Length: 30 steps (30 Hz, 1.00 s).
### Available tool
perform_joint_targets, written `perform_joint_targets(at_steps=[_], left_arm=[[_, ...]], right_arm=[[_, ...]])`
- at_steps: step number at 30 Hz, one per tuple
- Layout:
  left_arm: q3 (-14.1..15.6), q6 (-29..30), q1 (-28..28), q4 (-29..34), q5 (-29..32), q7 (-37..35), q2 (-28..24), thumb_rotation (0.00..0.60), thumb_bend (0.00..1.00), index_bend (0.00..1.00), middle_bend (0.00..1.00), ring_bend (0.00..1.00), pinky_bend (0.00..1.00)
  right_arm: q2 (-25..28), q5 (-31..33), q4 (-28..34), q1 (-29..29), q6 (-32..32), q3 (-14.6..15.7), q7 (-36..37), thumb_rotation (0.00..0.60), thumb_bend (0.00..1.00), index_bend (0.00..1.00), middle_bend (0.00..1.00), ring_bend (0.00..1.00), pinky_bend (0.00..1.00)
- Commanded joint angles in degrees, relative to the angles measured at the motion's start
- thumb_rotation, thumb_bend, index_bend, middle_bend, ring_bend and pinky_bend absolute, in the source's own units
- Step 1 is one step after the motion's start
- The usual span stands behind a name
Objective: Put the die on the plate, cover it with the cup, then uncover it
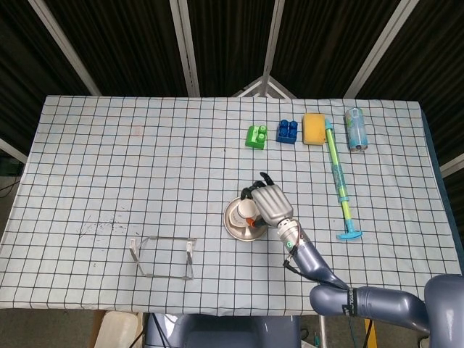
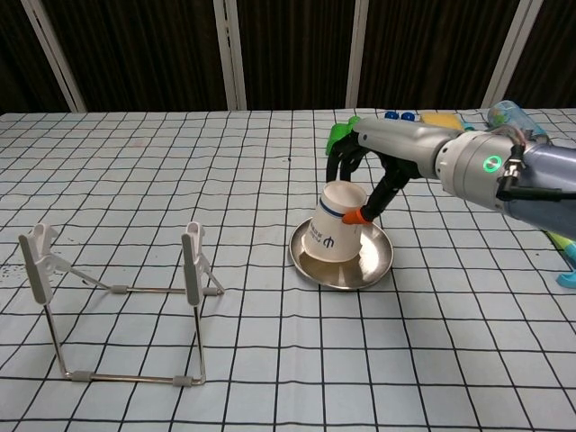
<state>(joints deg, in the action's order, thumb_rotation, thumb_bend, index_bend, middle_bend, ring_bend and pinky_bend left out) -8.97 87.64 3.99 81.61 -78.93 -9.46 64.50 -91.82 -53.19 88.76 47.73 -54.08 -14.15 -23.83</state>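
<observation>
Gripping the upturned cup [image 2: 334,225] between thumb and fingers, my right hand [image 2: 360,175] held it tilted, its rim on the plate [image 2: 382,258] just below my palm. The die was hidden from both views.

Green brick [image 1: 256,136], blue brick [image 1: 288,130], yellow sponge [image 1: 315,129] in a row; wire stand [image 2: 117,297] front left.
</observation>
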Motion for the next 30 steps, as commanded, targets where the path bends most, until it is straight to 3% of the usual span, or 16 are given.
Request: perform_joint_targets(at_steps=[1, 18, 30], left_arm=[[-0.1, 0.0, 0.0, 0.0, 0.2, 0.1, 0.0, 0.600, 0.68, 0.32, 0.00, 0.00, 0.03], [-0.2, -0.3, 0.1, 0.3, 0.6, 0.7, 0.0, 0.600, 0.68, 0.33, 0.00, 0.00, 0.03], [0.2, -0.2, 0.2, 0.7, -0.2, 1.1, 0.0, 0.600, 0.68, 0.33, 0.00, 0.00, 0.03]], right_arm=[[-0.6, -0.8, -1.2, 0.1, 0.0, 0.4, 0.6, 0.600, 0.35, 0.59, 0.48, 0.25, 0.01], [-2.1, -4.3, -6.1, 0.1, 0.5, 1.7, 3.5, 0.600, 0.36, 0.60, 0.48, 0.25, 0.01], [2.7, -8.7, 3.1, -3.5, -2.5, 6.2, 2.3, 0.600, 0.36, 0.61, 0.48, 0.25, 0.01]])
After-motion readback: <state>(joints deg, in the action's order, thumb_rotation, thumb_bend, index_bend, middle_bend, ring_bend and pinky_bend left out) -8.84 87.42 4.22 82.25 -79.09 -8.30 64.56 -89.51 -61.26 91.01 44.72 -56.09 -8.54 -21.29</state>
